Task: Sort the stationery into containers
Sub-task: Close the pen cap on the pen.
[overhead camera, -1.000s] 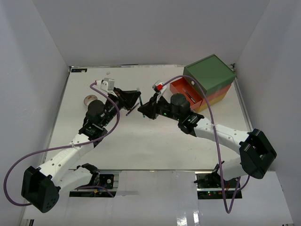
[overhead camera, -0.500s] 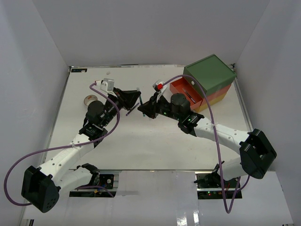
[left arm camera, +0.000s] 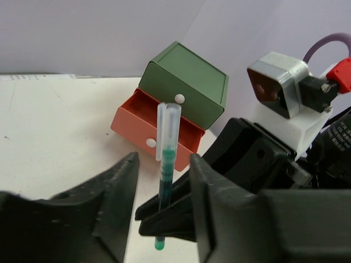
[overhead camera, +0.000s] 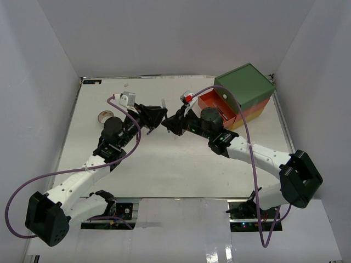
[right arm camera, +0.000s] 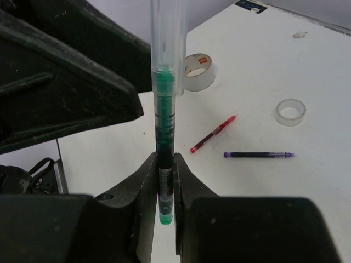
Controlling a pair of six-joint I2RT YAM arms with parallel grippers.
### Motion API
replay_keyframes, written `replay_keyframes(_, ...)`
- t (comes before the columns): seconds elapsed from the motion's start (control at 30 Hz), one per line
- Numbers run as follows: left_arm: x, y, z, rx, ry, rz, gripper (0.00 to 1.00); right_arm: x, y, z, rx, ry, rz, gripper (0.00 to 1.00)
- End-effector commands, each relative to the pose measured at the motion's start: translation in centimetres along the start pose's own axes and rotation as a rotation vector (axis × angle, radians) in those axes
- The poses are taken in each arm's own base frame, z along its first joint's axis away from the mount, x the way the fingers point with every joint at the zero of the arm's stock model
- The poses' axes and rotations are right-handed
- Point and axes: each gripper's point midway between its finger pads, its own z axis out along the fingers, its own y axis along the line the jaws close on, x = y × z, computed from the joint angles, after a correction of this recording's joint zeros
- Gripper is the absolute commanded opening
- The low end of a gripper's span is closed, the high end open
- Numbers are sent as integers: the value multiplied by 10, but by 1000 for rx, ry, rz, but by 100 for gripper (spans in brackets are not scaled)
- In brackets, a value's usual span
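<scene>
The bench [overhead camera: 164, 175] is carrying everything, and at its far right corner the drawer chest [overhead camera: 244, 87] is sitting with its orange-red middle drawer [overhead camera: 216, 109] pulled out. That is probably the compartment waiting for pens, since a thin dark item is already lying in it. The green top drawer and the yellow bottom one are looking closed.

Both arms are reaching in toward the middle of the bench, meeting tip to tip just in front of that open drawer. This is reading as a handover, staged close to the chest so the arm on that side is getting the short trip.

The right pincer [right arm camera: 165, 181] is clamping tight on the lower barrel of the green pen [right arm camera: 164, 109], holding it upright with the clear cap on top (a firm hold low down, leaving most of the barrel free). The left pincer [left arm camera: 163, 203] is standing partly open around the same pen. From its own wrist view its two fingers [left arm camera: 123, 186] are flanking the barrel with daylight on either side, gripping nothing. So the pen is hanging in the air above the bench, carried by the right side alone.

More stationery is waiting on the left of the bench: a beige tape roll [right arm camera: 197, 71] and a smaller clear tape roll [right arm camera: 289, 111], well apart. Between them, a red pen [right arm camera: 214, 133] and a purple pen [right arm camera: 258, 155] are lying flat, near each other but not touching.
</scene>
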Motion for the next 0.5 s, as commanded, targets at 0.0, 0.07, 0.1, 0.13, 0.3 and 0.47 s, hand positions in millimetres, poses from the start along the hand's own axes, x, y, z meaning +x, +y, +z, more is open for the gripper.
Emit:
replay_keyframes(0.0,-2,-8,-1,25,12,21,55,-50,5,1,-6,-145,-40,8)
replay_keyframes(0.07,-6,-8,-1,22,5,30,67,-44,2,-1,-1,-134,-40,8)
replay_keyframes(0.1,-9,-10,-3,26,-3,34,71,-44,1,-1,2,-135,-39,8)
replay_keyframes(0.13,-10,-10,-3,27,-6,39,74,-42,1,-1,1,-129,-38,8)
replay_keyframes(0.3,-18,-13,-4,27,-13,63,85,-34,-2,-4,1,-112,-45,8)
replay_keyframes(0.47,-25,-15,-4,17,-3,104,85,-30,4,-13,-50,-99,-104,8)
